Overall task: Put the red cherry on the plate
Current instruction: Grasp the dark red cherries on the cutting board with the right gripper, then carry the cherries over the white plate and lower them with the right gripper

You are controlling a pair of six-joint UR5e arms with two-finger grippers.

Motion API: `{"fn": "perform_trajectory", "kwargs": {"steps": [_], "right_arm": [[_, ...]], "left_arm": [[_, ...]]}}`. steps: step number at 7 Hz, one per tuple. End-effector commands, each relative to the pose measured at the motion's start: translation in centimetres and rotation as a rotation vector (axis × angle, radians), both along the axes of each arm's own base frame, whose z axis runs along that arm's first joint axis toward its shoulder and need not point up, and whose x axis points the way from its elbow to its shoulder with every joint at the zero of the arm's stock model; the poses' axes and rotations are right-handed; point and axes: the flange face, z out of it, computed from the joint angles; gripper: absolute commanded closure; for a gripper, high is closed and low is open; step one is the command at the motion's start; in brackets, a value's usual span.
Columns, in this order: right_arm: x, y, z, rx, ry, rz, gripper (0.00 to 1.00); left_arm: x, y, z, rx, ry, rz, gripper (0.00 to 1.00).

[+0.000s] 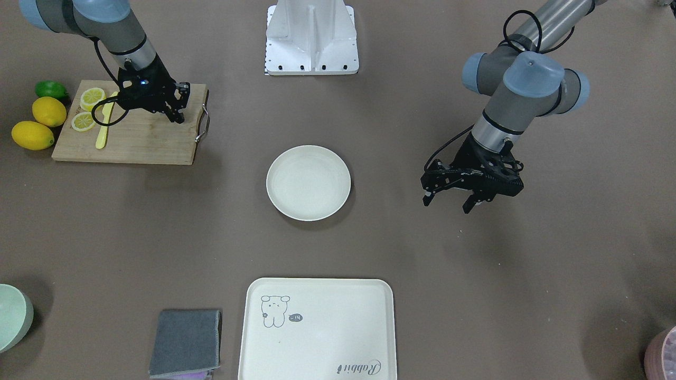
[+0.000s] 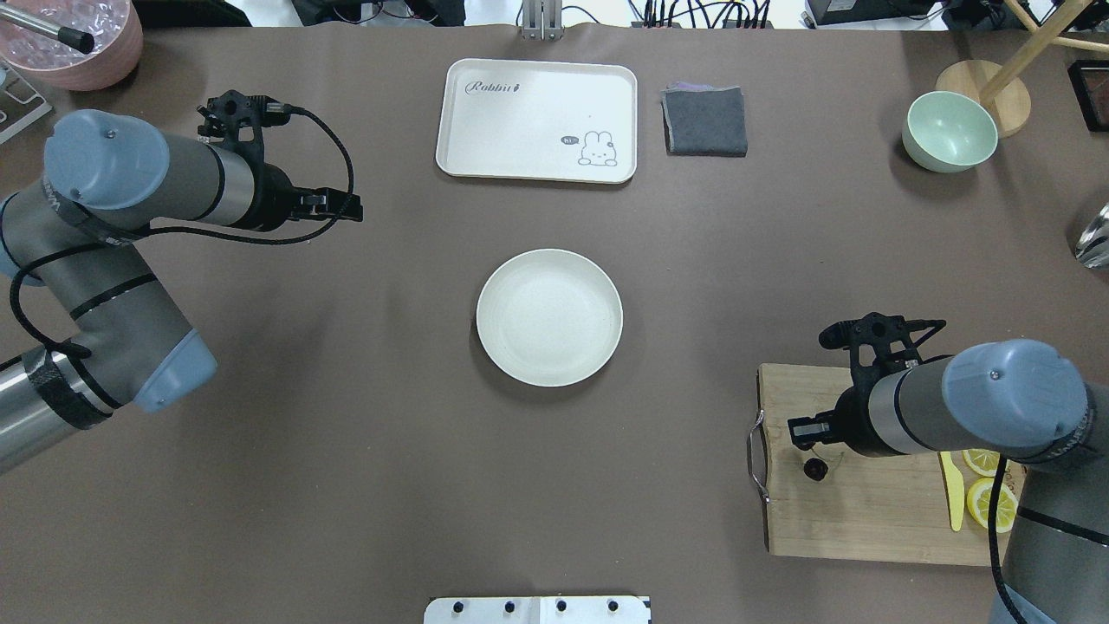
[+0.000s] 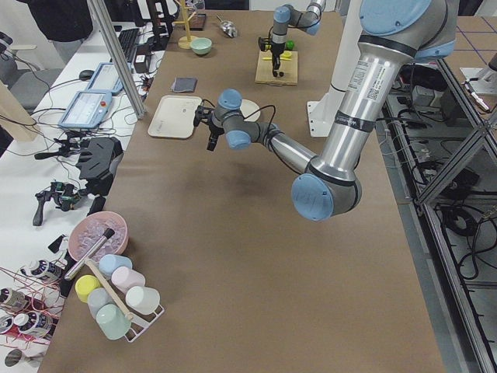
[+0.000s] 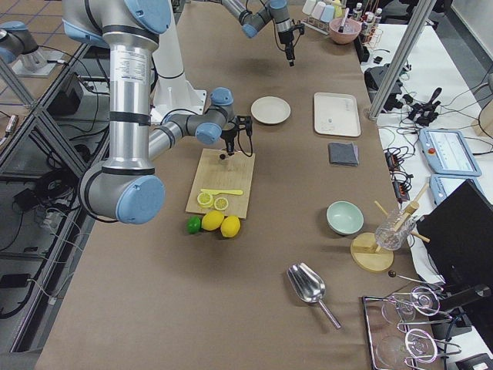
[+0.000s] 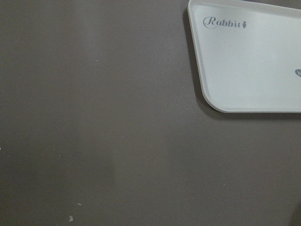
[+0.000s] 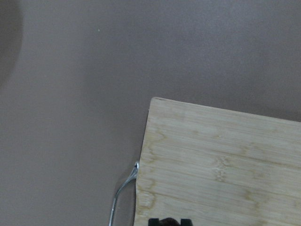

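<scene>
**A:** Where is the red cherry (image 2: 814,469)?

**B:** I see it at the cutting board (image 2: 866,511), near the corner with the metal handle and just beside the right gripper (image 1: 177,115). The plate (image 2: 549,316) is well apart and bare.

**A:** Is it gripped?

**B:** Those 2 fingers look narrow, but I cannot tell if they pinch the stem. The left gripper (image 1: 447,205) hangs wide open. I judge this is the pick-up step. Next I need a sure hold and a gentle carry to the plate.
</scene>
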Motion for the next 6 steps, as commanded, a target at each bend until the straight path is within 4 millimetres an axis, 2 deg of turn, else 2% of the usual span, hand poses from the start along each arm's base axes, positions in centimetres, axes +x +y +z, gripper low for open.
{"fn": "perform_trajectory", "kwargs": {"steps": [1, 3, 4, 5, 6], "right_arm": [[0.4, -2.8, -4.2, -0.031, -0.060, 0.007, 1.00], [-5.6, -6.3, -13.4, -0.037, -0.049, 0.026, 1.00], [-8.5, -8.2, -17.4, -0.012, -0.065, 0.048, 1.00], [-12.3, -10.7, -19.8, 0.004, -0.055, 0.071, 1.00], [-14.9, -12.5, -21.5, -0.006, -0.052, 0.095, 1.00]], "left_arm": [[0.0, 0.0, 0.0, 0.001, 0.000, 0.000, 0.02], [0.0, -0.1, 0.1, -0.001, 0.000, 0.000, 0.02], [-0.3, 0.0, 0.9, -0.007, -0.008, -0.002, 0.02], [-0.8, 0.0, 1.5, -0.006, -0.010, -0.005, 0.02], [-1.2, 0.5, 2.6, 0.017, -0.018, 0.006, 0.02]]}}
